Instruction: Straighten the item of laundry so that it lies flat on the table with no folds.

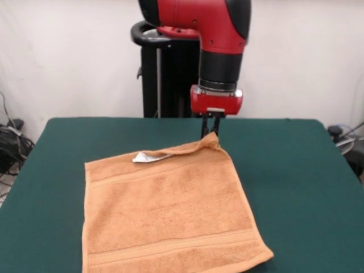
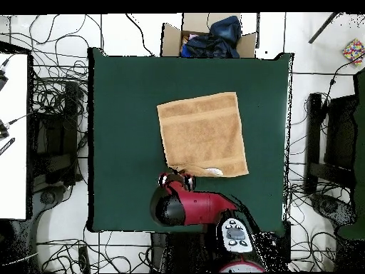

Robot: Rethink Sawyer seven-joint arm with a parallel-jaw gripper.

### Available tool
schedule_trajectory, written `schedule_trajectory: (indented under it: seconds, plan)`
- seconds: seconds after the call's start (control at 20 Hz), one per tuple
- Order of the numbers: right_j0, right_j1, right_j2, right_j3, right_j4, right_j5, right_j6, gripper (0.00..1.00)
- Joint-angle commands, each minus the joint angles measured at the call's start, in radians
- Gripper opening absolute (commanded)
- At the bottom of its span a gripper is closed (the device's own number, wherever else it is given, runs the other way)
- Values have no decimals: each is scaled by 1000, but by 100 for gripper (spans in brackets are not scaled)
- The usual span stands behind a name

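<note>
White wall, cabled floor | green table (image 1: 296,170) | towel (image 1: 168,216) spread | hand (image 1: 211,132) pinching far corner

From my remote seat, I see a plain off-white wall (image 1: 68,57) filling the upper part of the front view, evenly lit. Dark cables (image 1: 11,142) bunch at the left edge. In the overhead view, a pale floor (image 2: 303,78) shows around the frame, crossed by black cables (image 2: 57,93). An open cardboard box (image 2: 208,39) holding dark cloth sits at top centre, and a white surface (image 2: 13,135) runs along the left edge.
</note>
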Motion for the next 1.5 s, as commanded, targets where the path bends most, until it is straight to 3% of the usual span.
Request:
schedule_trajectory:
  seconds: [0.05,0.6,0.95,1.0,1.2,1.5]
  plan:
    - [23,-58,-4,124,1,48,164,0]
    - [51,-92,-16,183,31,46,183,0]
    - [61,-64,-36,206,20,-58,204,0]
    - [62,-61,-39,207,21,-71,205,100]
    - [80,-60,-52,214,50,-30,213,100]
    - [69,-133,-40,237,59,39,194,100]
